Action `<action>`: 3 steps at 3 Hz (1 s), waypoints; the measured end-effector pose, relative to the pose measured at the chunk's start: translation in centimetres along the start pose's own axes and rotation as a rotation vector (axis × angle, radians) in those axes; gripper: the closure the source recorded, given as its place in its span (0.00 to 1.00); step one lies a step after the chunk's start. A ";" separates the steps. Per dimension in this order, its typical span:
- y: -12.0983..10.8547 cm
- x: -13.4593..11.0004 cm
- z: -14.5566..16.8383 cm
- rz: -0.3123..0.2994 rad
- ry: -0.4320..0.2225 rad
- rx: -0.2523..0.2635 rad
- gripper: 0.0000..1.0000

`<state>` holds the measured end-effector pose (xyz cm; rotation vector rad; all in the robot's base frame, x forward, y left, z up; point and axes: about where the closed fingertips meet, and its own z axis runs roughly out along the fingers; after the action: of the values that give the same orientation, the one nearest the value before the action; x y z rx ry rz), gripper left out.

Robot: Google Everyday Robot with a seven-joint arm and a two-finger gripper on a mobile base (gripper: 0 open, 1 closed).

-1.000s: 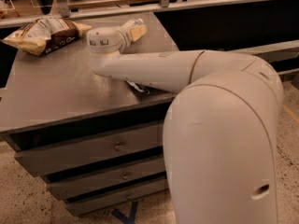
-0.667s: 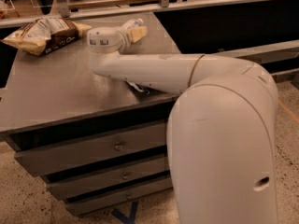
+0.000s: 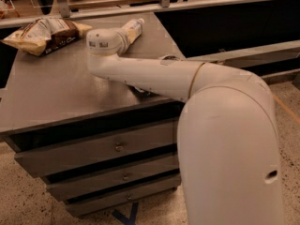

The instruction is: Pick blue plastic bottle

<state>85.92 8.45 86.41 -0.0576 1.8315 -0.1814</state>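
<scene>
Small clear blue plastic bottle [image 3: 132,28] with white cap lying on the grey metal table [image 3: 56,93], top centre of frame, near the far edge. White end effector [image 3: 105,43] just left of it, can't tell if wide or narrow. Yellow-and-brown chip bag [image 3: 44,34] upper left.

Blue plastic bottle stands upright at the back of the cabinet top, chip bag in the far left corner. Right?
No: the camera view shows the blue plastic bottle lying on its side, not upright. It is at the back of the cabinet top, chip bag in the far left corner. The gripper is hidden beyond the arm's wrist, beside the bottle.
</scene>
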 end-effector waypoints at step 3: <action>-0.9 -2.1 -1.0 0.077 -0.060 -0.057 1.00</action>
<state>85.47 7.97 88.80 -0.0322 1.7755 -0.0727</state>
